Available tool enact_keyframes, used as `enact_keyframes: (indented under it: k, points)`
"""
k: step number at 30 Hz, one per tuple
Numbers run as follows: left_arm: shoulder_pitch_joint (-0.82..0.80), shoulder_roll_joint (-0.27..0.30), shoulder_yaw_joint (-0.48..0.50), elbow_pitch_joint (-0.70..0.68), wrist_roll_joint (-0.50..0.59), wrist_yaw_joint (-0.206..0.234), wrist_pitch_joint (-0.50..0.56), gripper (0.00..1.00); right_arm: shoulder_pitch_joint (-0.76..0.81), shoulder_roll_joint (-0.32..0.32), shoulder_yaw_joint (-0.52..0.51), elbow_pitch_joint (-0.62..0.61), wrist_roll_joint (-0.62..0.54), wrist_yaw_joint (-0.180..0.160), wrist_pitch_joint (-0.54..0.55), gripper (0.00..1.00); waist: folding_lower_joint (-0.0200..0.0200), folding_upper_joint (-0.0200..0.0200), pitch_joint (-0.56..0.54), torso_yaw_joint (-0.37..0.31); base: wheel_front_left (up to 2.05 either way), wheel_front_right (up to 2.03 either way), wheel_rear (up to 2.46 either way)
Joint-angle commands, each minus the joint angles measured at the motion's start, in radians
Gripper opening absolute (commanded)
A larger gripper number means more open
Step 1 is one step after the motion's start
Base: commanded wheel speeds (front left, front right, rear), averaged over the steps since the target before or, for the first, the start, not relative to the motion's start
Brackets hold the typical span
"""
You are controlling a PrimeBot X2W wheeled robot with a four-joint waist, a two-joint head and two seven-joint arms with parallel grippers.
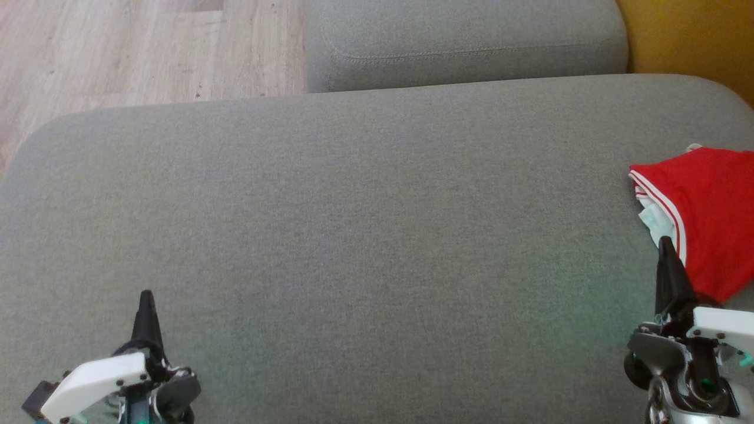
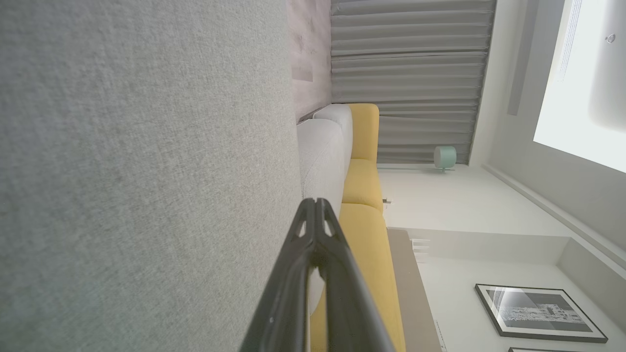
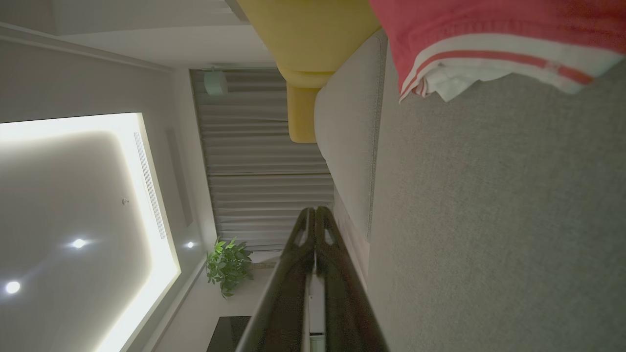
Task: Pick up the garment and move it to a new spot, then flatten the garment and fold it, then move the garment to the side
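In the head view, a red, soft-looking fabric garment with a white-striped hem [image 1: 707, 200] is seen lying at the 3 o'clock edge of a broad grey woven-fabric cushion [image 1: 353, 235]. It is cut off by the frame, so its full shape cannot be told. The striped hem runs roughly from 11 o'clock down to 5 o'clock, and a pale inner layer is exposed beneath it. The right gripper [image 1: 667, 253] is by far the nearer, with the garment at about 1 o'clock from its tip. The left gripper [image 1: 145, 306] is well apart, at 7 o'clock on the cushion. In the right wrist view, bare cushion is seen between the right gripper [image 3: 313, 212] and the garment [image 3: 489, 24], which lies at 1 o'clock, so no contact is judged. Both pairs of long dark fingers are pressed together with nothing between them, as is confirmed for the left gripper [image 2: 315, 205] in the left wrist view. The garment looks bunched or folded in layers. Any grasp is judged to fall to the right arm, with an approach across the hem.
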Motion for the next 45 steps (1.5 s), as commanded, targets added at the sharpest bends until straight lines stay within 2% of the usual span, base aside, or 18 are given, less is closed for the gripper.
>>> enact_keyframes:
  k: [1,45]
  points:
    - [-0.051,0.008,0.039,-0.038,-0.005,-0.006,0.007,0.0,-0.021,-0.005,0.02,-0.039,0.007,0.004,0.006,0.0,0.0,0.0,0.0,0.0,0.0,0.0,0.0]
    - [-0.051,0.008,0.039,-0.038,-0.005,-0.006,0.007,0.0,-0.021,-0.005,0.021,-0.039,0.007,0.004,0.006,0.0,0.0,0.0,0.0,0.0,0.0,0.0,0.0]
